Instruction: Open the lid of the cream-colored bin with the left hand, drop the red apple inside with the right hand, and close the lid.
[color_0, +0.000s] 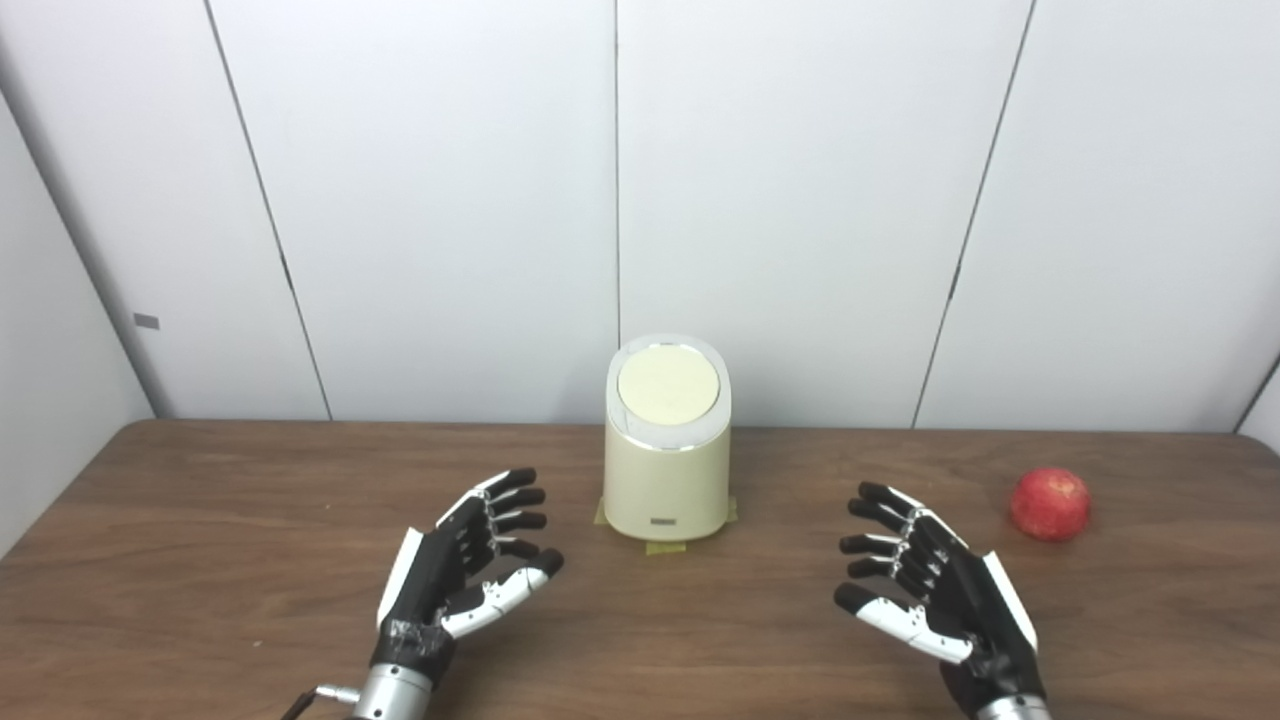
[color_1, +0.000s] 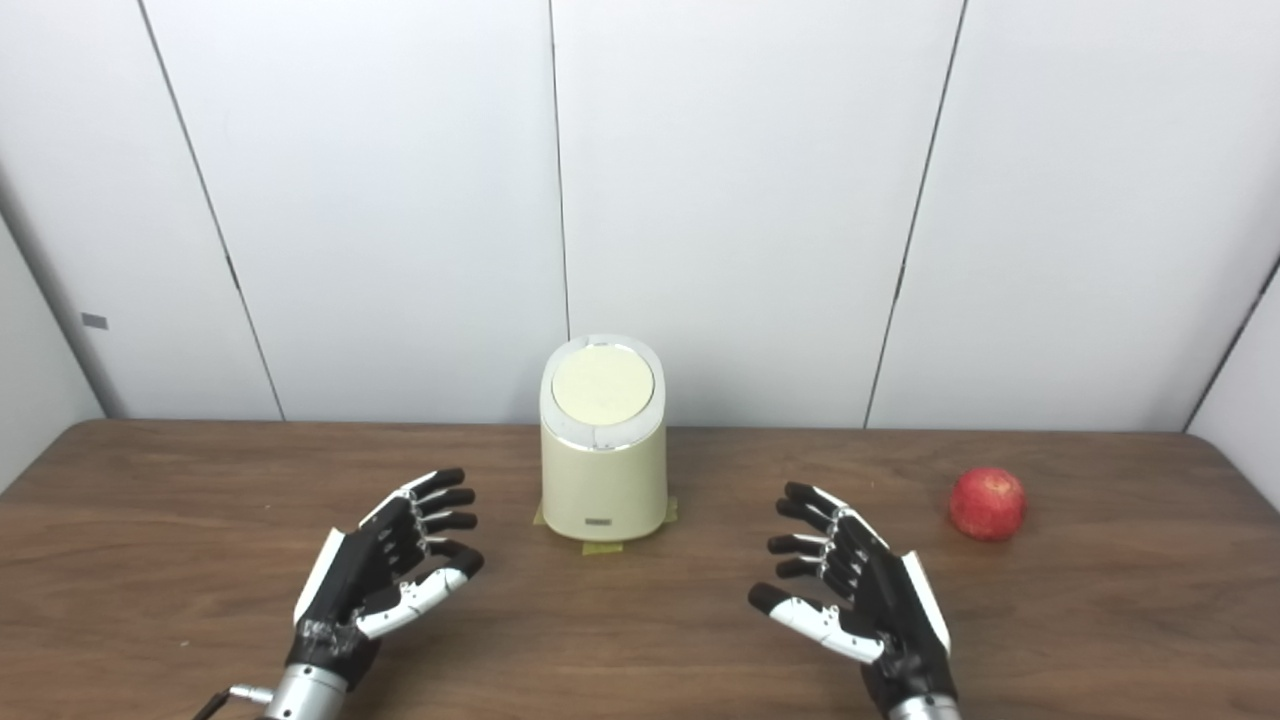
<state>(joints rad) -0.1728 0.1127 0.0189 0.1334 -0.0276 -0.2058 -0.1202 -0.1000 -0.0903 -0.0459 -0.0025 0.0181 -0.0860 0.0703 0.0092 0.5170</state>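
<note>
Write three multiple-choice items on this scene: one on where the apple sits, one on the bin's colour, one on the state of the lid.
1. Where is the red apple?
A. inside the bin
B. on the table, right of the right hand
C. in the left hand

2. What colour is the bin?
A. cream
B. blue
C. black

3. What state is the lid in?
A. lying on the table
B. propped open
C. shut

Key: 1 B, it rests on the wooden table beyond that open hand; 2 A, its body is pale cream; 3 C, it lies flat on the bin.
</note>
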